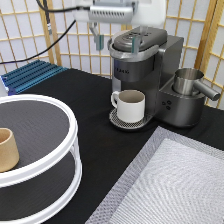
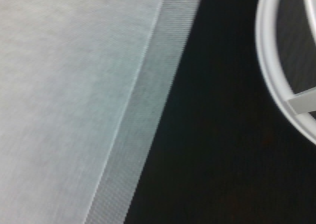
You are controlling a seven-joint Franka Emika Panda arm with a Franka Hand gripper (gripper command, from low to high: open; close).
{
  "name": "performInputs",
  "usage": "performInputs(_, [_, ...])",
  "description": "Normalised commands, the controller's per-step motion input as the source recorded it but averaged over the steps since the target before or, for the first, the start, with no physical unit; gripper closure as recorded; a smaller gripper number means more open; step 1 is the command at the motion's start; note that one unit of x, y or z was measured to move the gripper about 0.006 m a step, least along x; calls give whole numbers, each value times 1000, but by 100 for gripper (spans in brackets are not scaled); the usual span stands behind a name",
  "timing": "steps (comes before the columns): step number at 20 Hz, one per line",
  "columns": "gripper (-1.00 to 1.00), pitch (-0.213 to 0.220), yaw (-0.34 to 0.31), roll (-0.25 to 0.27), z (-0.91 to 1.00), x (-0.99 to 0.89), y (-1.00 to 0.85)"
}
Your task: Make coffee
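My gripper [image 1: 116, 42] hangs at the exterior view's top, high over the table, nearer the camera than the grey coffee machine [image 1: 150, 65]. Its two fingers are spread wide apart with nothing between them. The machine's lid looks shut. A white handled mug [image 1: 131, 105] stands on the machine's round drip tray [image 1: 116, 121], under the spout. The coffee pod is out of view in both views. The wrist view shows only the grey mat [image 2: 57, 100], the black table [image 2: 207, 150] and part of a white rack rim [image 2: 290, 95].
A white round two-tier rack [image 1: 55, 107] stands at the exterior view's left with a tan handleless cup [image 1: 6, 149] on its upper tier. A metal jug [image 1: 187, 80] sits on the machine's right side. A grey mat [image 1: 175, 185] lies at the bottom right. A blue ribbed board [image 1: 30, 75] lies at the back left.
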Motion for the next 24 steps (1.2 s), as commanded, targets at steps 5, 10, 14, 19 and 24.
performInputs(5, [-100,12,371,26,343,4,14])
performInputs(10, [-100,47,375,23,65,0,0])
performInputs(14, [-100,93,362,18,34,0,37])
performInputs(19, [-100,135,297,13,140,11,237])
performInputs(24, [-100,149,185,60,36,4,472])
